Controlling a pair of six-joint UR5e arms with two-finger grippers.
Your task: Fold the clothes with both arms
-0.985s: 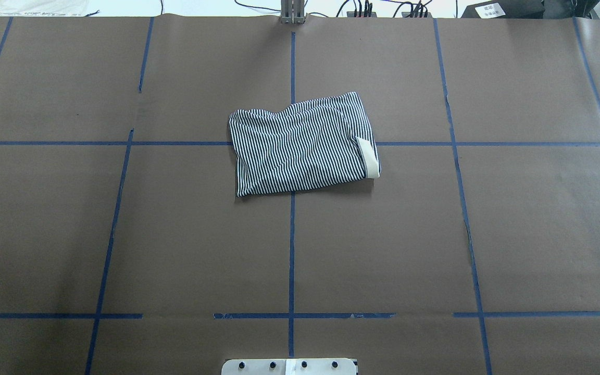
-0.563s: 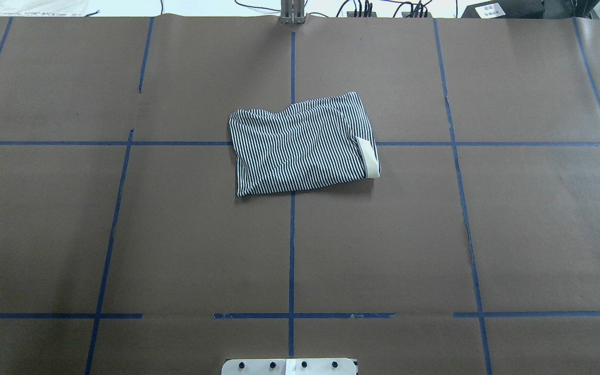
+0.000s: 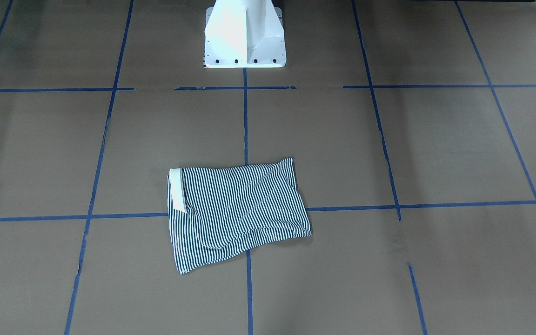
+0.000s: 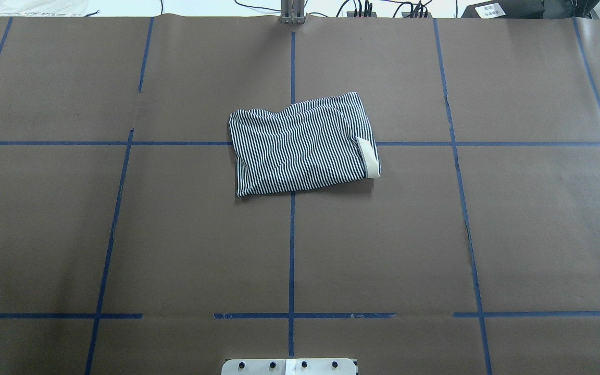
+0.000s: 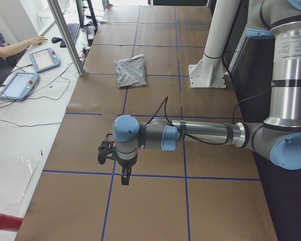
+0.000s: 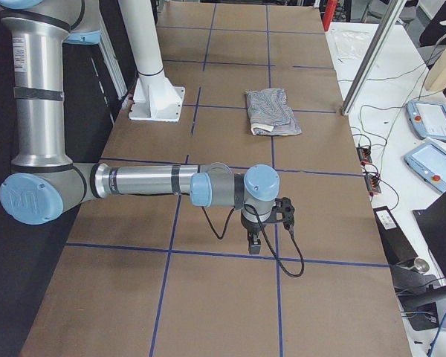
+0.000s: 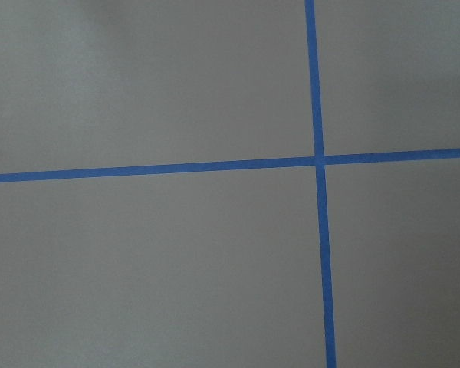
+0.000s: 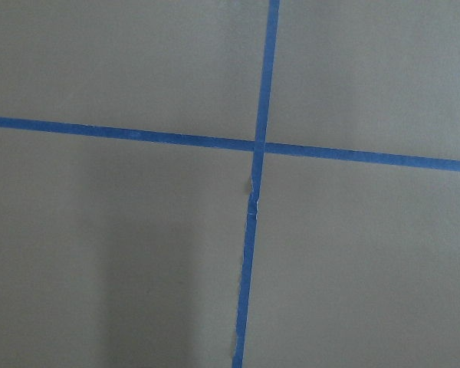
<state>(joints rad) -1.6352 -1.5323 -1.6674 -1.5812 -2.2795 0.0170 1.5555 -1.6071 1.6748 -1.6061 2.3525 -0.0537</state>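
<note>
Item: shirt (image 4: 300,148), folded small, middle of table (image 4: 175,234). I judge folding done, hence left claw (image 5: 125,178) and right claw (image 6: 254,245) parked well apart (grip state: cannot tell).

The striped polo shirt (image 4: 300,148) is lying folded into a rough rectangle on the brown-papered table (image 4: 513,234), a little beyond its middle. Its cream collar (image 4: 369,159) is showing along the right edge. Blue tape lines (image 4: 291,250) are crossing beneath it. A white base plate (image 4: 248,366) is sitting at the near edge, while a metal post (image 4: 292,13) and cables (image 4: 362,9) are lining the far edge.
</note>
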